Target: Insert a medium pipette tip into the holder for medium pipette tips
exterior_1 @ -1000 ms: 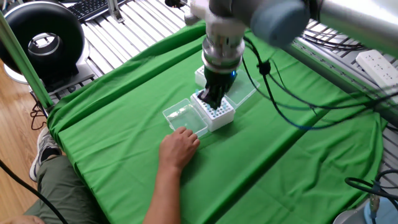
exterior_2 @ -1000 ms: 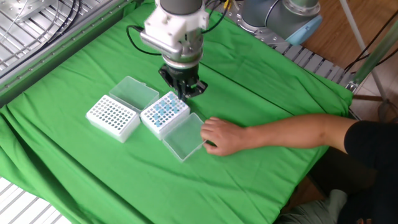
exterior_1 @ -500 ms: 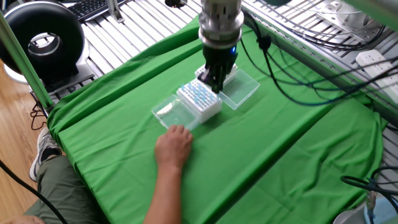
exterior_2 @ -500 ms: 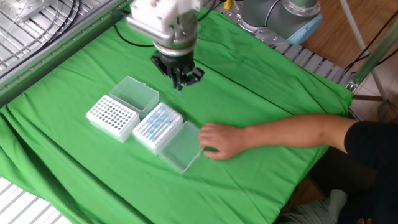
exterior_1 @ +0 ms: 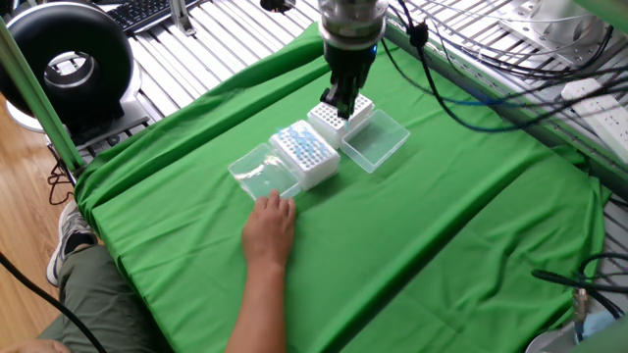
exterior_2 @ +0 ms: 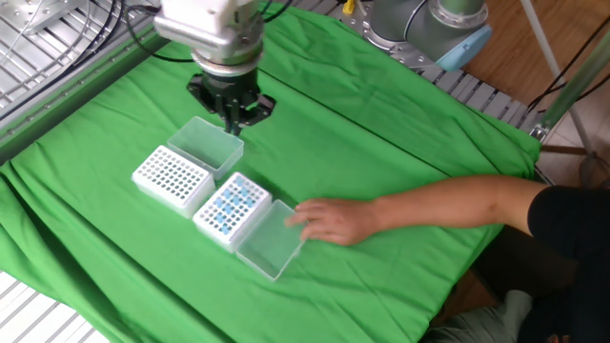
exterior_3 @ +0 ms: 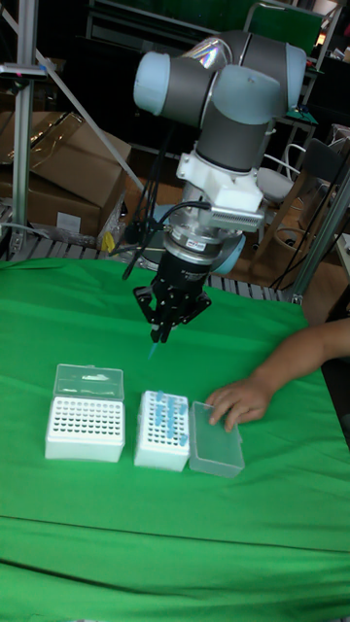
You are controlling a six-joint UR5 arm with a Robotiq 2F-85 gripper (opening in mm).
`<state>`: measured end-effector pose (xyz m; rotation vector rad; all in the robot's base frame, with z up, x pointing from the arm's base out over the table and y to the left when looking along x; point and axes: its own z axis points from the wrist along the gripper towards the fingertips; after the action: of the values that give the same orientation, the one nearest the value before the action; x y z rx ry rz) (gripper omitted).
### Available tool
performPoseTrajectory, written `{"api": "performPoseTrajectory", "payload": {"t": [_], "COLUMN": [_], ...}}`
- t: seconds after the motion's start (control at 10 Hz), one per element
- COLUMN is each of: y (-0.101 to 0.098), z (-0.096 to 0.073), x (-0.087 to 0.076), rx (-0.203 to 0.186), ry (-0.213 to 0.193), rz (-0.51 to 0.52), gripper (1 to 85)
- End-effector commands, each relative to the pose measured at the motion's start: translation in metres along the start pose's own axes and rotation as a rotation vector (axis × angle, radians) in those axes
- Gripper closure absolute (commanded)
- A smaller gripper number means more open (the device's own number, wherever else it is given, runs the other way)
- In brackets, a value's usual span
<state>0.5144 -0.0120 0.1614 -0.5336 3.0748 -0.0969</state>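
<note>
Now, tip point(exterior_3: 153, 352) in hand point(exterior_3: 165, 328), pointing down

The empty holder point(exterior_3: 86, 426) is left clear from above — its right flank is blocked by the blue-tip box point(exterior_3: 162, 429), where a hand point(exterior_3: 235, 401) rests.

green cloth point(exterior_1: 442, 226) is covering my table, creasing in long folds. metal slatted benches point(exterior_1: 211, 44) are flanking it. a keyboard point(exterior_1: 147, 12) and a black round unit point(exterior_1: 67, 61) are sitting off one corner. wood floor point(exterior_1: 25, 186) below; cardboard boxes point(exterior_3: 73, 175) are stacking up behind.
</note>
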Motion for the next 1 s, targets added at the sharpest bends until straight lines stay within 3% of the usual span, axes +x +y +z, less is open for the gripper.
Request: {"api": "performPoseTrajectory", "payload": {"t": [0.0, 0.1, 0.4, 0.5, 0.6, 0.8, 0.9], "y": [0.000, 0.005, -0.005, -0.015, -0.017, -0.067, -0.081], "z": [0.002, 0.001, 0.002, 0.002, 0.004, 0.015, 0.023], "x": [0.005, 0.008, 0.010, 0.006, -0.006, -0.029, -0.039], "rx": [-0.045, -0.061, -0.020, 0.015, -0.012, -0.003, -0.004], "ry": [0.031, 0.047, 0.053, 0.033, 0.001, -0.033, -0.051], "rz": [0.091, 0.163, 0.269, 0.211, 0.144, 0.032, -0.006], "gripper": [84.7, 84.7, 84.7, 84.7, 84.7, 84.7, 84.7]}}
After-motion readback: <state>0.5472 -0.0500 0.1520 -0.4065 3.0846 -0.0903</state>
